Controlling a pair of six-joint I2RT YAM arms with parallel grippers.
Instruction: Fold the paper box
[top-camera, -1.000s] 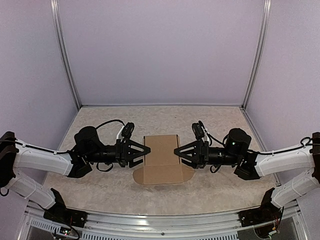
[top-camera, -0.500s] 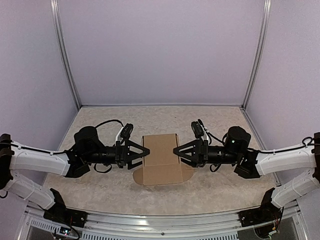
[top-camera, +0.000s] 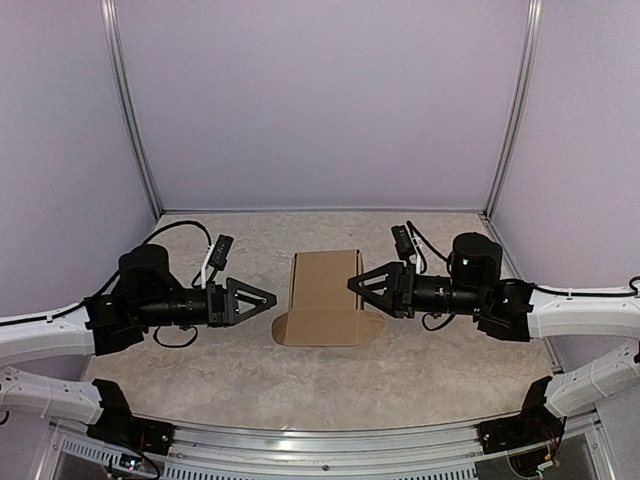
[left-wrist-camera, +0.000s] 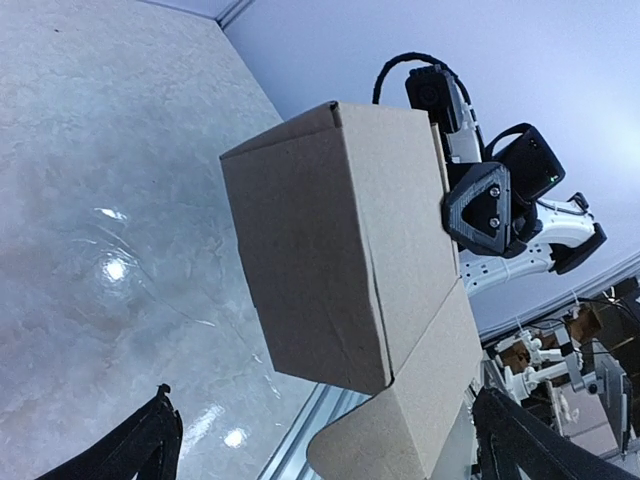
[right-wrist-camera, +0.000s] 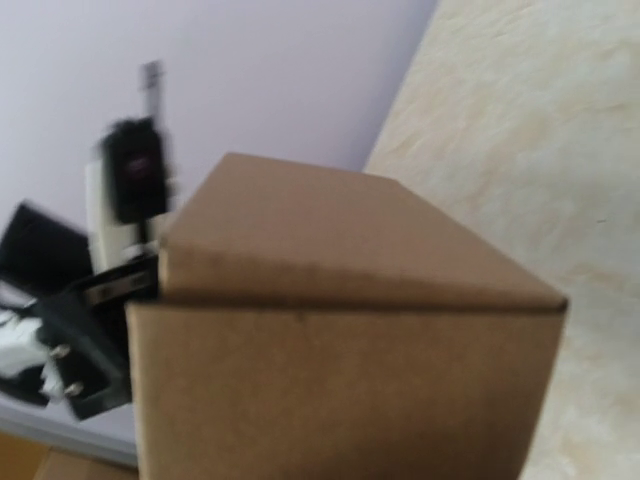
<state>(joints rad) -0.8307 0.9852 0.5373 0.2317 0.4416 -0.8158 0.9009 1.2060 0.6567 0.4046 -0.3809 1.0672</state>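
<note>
Left gripper (top-camera: 265, 298) spread wide, right gripper (top-camera: 356, 284) against the paper box (top-camera: 325, 290)
The left one is apart from the box. The right one touches its right side; I cannot tell if it pinches. The box is over the table (top-camera: 420, 370), a flap (top-camera: 278, 333) sticking out unfolded.

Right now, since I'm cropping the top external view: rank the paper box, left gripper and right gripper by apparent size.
1. paper box, clearly largest.
2. left gripper and right gripper: they look alike, so unranked.
</note>
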